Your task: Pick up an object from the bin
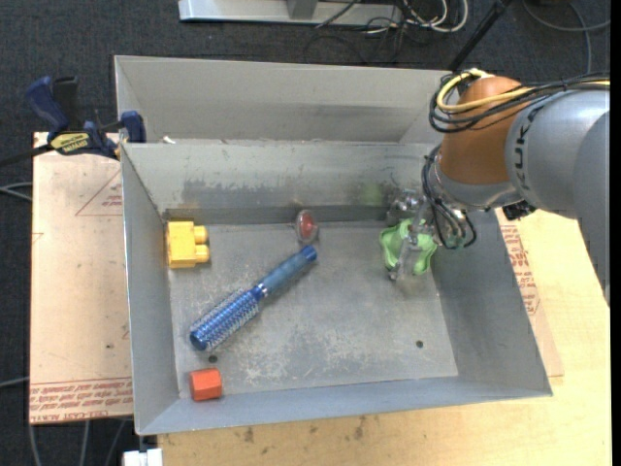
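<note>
Our gripper point(412, 252) sits low at the right middle of the frame, down on a crumpled green thing point(391, 244). We cannot tell how far it is open, or whether it has hold. From the left of the bin point(291, 367) we see a yellow block point(186, 244), an orange cube point(206, 384) in the lower-left corner, a slanting blue brush point(254, 299) and a small red thing point(307, 225) by the back wall. All lie loose and well apart, so we judge the green one can be taken alone.

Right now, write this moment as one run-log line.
stage: gripper low over green thing, right side of bin | grasp: cannot tell | others: blue brush centre, yellow block left, orange cube front-left corner
</note>
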You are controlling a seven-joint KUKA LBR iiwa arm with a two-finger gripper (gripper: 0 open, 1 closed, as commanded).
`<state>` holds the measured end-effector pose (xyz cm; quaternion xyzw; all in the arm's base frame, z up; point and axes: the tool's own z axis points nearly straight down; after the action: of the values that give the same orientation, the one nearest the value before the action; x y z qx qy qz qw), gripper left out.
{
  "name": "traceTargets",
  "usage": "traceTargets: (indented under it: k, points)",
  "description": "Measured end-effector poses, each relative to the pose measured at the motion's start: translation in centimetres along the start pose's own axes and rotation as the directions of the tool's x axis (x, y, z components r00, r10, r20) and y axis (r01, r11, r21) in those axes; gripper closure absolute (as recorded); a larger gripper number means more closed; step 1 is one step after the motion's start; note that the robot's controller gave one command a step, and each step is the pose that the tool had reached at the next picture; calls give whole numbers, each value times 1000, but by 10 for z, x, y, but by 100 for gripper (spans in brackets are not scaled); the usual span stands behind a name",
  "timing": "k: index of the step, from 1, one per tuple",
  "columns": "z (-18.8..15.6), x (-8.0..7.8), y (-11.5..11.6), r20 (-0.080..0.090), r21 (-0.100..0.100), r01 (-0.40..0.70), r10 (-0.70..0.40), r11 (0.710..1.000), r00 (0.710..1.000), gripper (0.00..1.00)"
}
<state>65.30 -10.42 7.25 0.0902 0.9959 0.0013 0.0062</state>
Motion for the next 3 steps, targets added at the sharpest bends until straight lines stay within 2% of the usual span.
traceTargets:
  k: [1, 2, 3]
  points:
    - [-4, 6, -49, -8, 1, 317, -316, 949, 949, 0]
    - [2, 41, -41, -11, -3, 449, -449, 893, 893, 0]
    - [0, 39, -41, -7, -2, 449, -449, 894, 894, 100]
